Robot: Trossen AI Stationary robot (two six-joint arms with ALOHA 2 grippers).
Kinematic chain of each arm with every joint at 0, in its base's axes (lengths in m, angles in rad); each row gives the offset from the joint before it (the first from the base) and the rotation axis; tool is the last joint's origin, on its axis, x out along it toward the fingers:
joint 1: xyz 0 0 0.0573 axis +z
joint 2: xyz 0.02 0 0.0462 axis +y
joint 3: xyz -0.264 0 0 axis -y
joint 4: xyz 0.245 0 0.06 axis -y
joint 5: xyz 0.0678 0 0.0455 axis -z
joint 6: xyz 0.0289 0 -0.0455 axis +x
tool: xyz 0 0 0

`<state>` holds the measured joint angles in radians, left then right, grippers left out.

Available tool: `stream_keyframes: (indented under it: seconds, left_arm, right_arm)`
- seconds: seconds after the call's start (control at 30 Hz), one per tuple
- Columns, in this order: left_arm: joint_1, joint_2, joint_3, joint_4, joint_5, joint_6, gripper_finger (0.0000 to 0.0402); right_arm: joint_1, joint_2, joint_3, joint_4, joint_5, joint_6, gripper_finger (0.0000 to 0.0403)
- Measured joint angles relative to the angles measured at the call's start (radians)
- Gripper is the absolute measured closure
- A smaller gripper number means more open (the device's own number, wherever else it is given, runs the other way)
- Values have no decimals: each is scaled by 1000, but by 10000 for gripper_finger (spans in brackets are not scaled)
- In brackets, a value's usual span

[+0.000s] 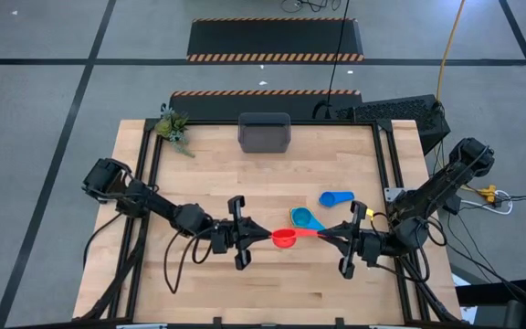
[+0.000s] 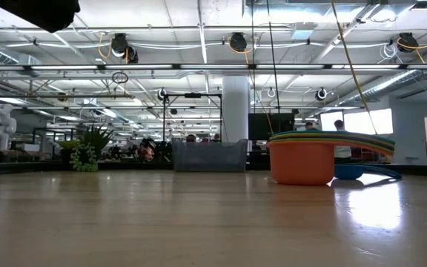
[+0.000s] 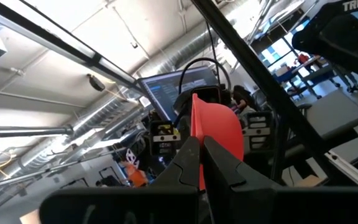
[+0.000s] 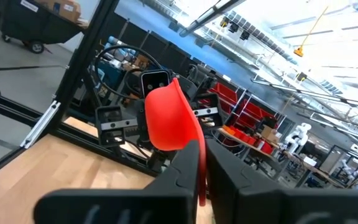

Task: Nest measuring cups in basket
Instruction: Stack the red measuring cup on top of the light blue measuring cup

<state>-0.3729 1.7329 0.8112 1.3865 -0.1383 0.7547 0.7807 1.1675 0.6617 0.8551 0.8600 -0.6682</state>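
Observation:
The red measuring cup (image 1: 284, 238) hangs in the air between my two grippers near the table's front middle; it does not show in the low view. My left gripper (image 1: 265, 236) is shut on its bowl side and my right gripper (image 1: 322, 234) on its handle side. A nested stack of cups (image 1: 306, 217), cyan on top, stands on the table just beyond; in the low view its bottom cup is orange (image 2: 300, 162). A blue cup (image 1: 336, 197) lies beside the stack. The dark grey basket (image 1: 264, 132) stands at the far edge. My left gripper (image 3: 202, 163) pinches the red cup's bowl rim (image 3: 199, 134) between its two fingers, on the side away from the handle. It comes level from the table's left. The cup is lifted clear of the table. My right gripper (image 4: 202, 165) pinches the red cup's flat handle (image 4: 199, 155) between its two fingers. It comes level from the table's right, along the handle. The bowl (image 4: 168, 118) sticks out past the fingertips, clear of the table.
A small green plant (image 1: 173, 125) stands at the far left corner, left of the basket (image 2: 209, 156). Black frame rails run along the table's left and right edges. Bare wood lies between the cups and the basket and across the table's left half.

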Motion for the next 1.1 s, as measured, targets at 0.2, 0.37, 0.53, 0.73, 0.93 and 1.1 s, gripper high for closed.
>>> stream_keyframes:
  seconds: [0.2,0.37,0.53,0.73,0.93,1.1]
  left_arm:
    - [0,0,0,-18,-24,-22,391]
    - [-9,0,0,-34,-186,-35,308]
    - [-58,0,0,-31,-453,-58,197]
    - [-80,-13,0,-45,-737,-80,117]
    - [-66,-13,0,-62,-788,-167,119]
    - [-51,-13,0,-105,-790,-264,145]
  right_arm:
    - [1,0,0,0,4,-10,398]
    - [40,-1,0,22,106,-99,401]
    - [126,-6,0,50,264,-214,402]
    - [229,-5,0,-70,497,-267,402]
    - [281,-5,0,-252,528,-244,402]
    - [282,-4,0,-488,594,-129,403]
